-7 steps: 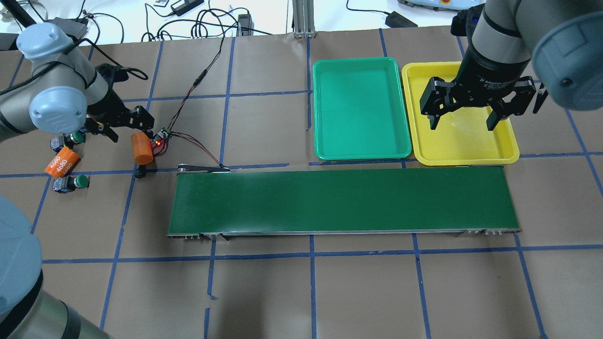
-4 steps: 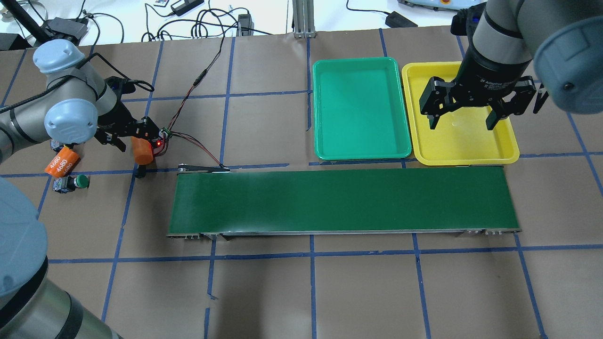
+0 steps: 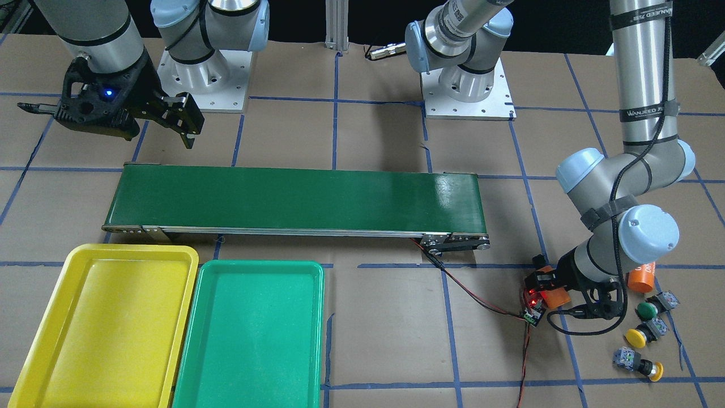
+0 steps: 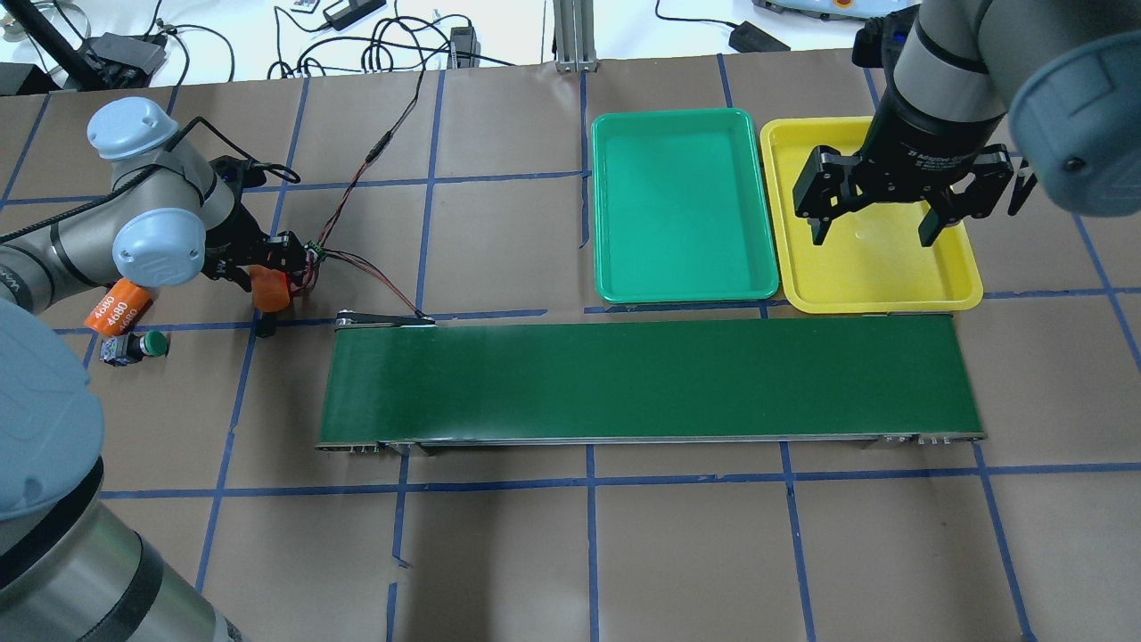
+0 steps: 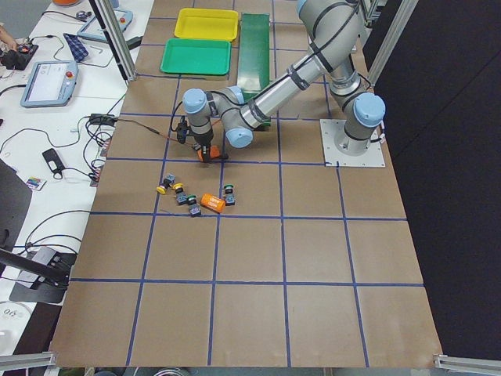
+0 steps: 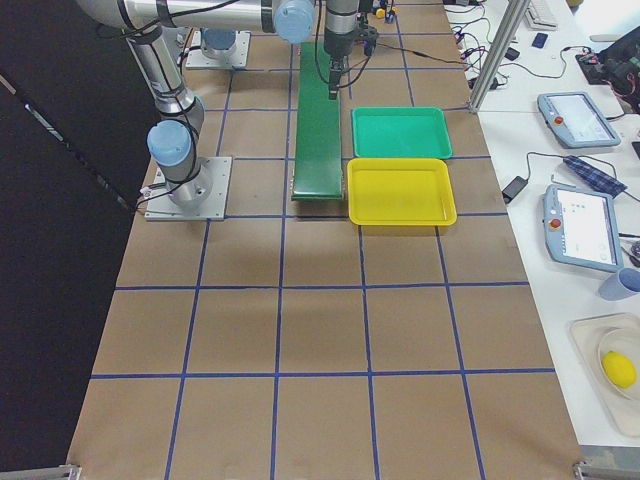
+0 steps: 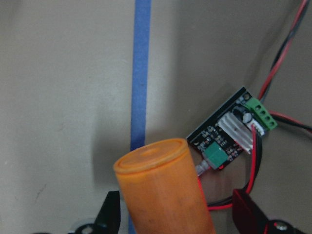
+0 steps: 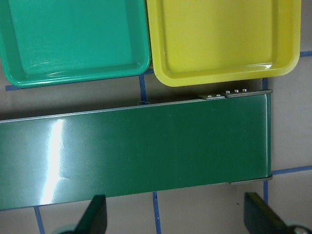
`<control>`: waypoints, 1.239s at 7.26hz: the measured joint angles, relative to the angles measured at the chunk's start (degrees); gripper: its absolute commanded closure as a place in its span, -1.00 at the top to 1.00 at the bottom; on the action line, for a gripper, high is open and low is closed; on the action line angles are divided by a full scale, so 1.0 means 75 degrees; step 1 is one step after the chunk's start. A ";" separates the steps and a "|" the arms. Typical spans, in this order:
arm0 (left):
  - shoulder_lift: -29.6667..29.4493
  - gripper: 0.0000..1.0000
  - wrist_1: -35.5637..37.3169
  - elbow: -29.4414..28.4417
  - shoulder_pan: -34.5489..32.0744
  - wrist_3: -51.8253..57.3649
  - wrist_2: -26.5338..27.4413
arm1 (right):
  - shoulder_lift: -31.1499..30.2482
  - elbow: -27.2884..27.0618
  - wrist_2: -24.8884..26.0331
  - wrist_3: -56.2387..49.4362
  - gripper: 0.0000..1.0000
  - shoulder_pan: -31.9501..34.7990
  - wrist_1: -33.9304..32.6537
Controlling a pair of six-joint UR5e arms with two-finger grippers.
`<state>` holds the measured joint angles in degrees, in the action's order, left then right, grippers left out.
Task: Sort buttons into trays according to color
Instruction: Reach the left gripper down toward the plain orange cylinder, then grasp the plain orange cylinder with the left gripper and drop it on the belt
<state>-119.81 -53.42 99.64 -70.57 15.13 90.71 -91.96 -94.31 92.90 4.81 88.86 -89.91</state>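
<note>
Closest to the robot, the long dark-green conveyor belt (image 4: 651, 379) lies across the surface, with the right gripper (image 4: 878, 223) hanging high over its right end, jaws spread wide and holding nothing. Off the belt's left end, one green button (image 4: 147, 344) lies on its side next to a toppled orange cylinder (image 4: 116, 308). Just past them, the left gripper (image 4: 258, 275) is down at the surface with its jaws open either side of an orange cylinder (image 7: 163, 195) lying on its side, a gap showing at one finger (image 7: 248, 209); a small circuit board (image 7: 229, 136) with red and black wires sits just beside it. Farther out lie a second green button (image 3: 645, 309) and two yellow buttons (image 3: 635, 338). Beyond the belt, the green tray (image 4: 682, 290) and yellow tray (image 4: 882, 303) sit side by side, with no buttons in them.
</note>
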 measured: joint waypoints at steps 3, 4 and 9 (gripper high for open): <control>0.0561 -1.00 -0.1166 -0.0053 -0.0028 -0.0792 0.0027 | 0.0003 0.0000 0.0000 -0.0008 1.00 0.0000 0.0000; 0.0911 -1.00 -0.1728 -0.0055 -0.0062 -0.1491 0.0031 | 0.0003 0.0000 0.0000 -0.0009 1.00 0.0000 0.0000; 0.2522 -1.00 -0.2871 0.1043 -0.1038 -0.6078 -0.0013 | 0.0015 0.0000 0.0002 -0.0009 1.00 0.0000 0.0000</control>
<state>-100.90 -74.95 107.47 -78.36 -30.45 90.62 -91.85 -94.31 92.92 4.75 88.86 -89.91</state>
